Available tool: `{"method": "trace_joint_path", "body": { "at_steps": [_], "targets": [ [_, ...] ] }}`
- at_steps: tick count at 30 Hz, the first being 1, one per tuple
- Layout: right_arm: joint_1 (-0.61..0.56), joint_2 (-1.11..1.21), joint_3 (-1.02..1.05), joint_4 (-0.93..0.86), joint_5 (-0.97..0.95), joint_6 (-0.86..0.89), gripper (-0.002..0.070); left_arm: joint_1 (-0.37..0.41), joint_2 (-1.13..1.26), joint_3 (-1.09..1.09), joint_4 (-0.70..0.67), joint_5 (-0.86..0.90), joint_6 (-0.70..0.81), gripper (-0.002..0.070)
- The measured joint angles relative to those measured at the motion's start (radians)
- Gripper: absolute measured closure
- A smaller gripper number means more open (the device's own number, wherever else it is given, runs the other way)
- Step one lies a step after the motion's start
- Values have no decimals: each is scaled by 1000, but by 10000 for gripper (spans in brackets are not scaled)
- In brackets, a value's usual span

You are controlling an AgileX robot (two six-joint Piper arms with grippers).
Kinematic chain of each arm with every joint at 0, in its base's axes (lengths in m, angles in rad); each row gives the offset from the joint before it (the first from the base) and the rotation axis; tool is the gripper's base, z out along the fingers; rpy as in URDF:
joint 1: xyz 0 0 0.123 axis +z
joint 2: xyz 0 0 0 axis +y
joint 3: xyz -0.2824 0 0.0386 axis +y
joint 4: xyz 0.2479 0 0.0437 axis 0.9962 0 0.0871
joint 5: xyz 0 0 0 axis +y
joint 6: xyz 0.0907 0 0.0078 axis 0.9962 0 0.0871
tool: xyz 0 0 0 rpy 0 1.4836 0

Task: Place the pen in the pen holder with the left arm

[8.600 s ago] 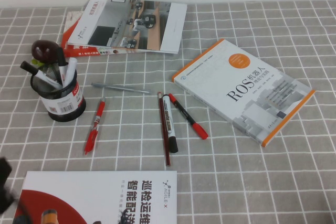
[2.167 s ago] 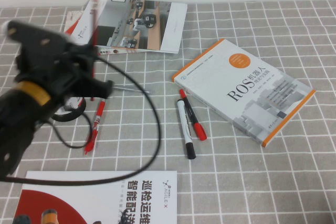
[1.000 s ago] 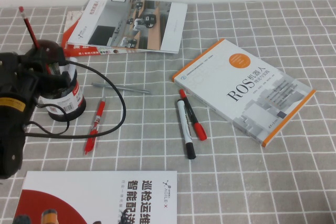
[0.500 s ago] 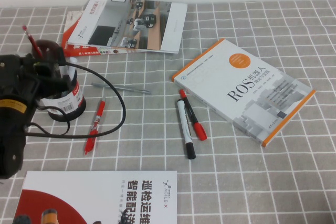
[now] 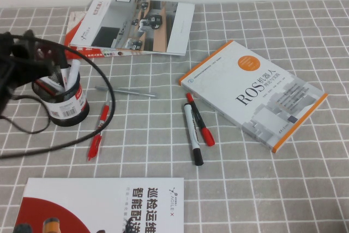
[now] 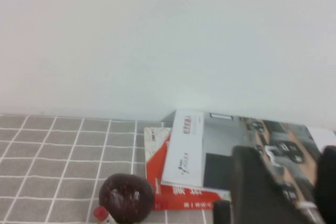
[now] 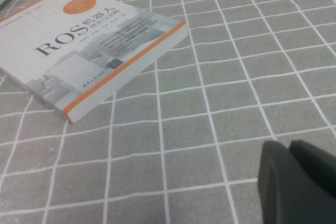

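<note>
Thin dark-red pen not made out; judged inside black mesh pen holder (image 5: 61, 102) nr table's left edge. Judged light, stiff, slick: mid-shaft grip advised. Left gripper (image 6: 307, 192) by holder, jaws spread, empty. Right gripper (image 7: 290, 182) twd front-right corner, jaws pressed together.

There are four pens (image 5: 197, 119) lying loose, one pen holder (image 5: 61, 99), one thick book (image 5: 253, 94), and three thin booklets (image 5: 136, 24).

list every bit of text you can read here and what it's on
"ROS": cover of the orange-edged book, Chinese characters beside it.
"AGILEX": booklet at the near edge, above large Chinese characters.
Barcode label on the pen holder: too small to read.
Magazines at the back: print too small.
</note>
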Motion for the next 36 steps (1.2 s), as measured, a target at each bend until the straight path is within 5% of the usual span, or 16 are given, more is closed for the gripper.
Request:
{"method": "trace_joint_path", "body": {
  "at_steps": [4,8,20,36],
  "targets": [
    [0,0,0,0,0,0,691,0,-166,0,45,204,24,591],
    [0,0,0,0,0,0,692,0,-345,0,54,395,26,660],
    [0,0,0,0,0,0,691,0,-832,13,41,961,22,676],
    [0,0,0,0,0,0,691,0,-1272,106,58,1292,0,677]
  ]
}}
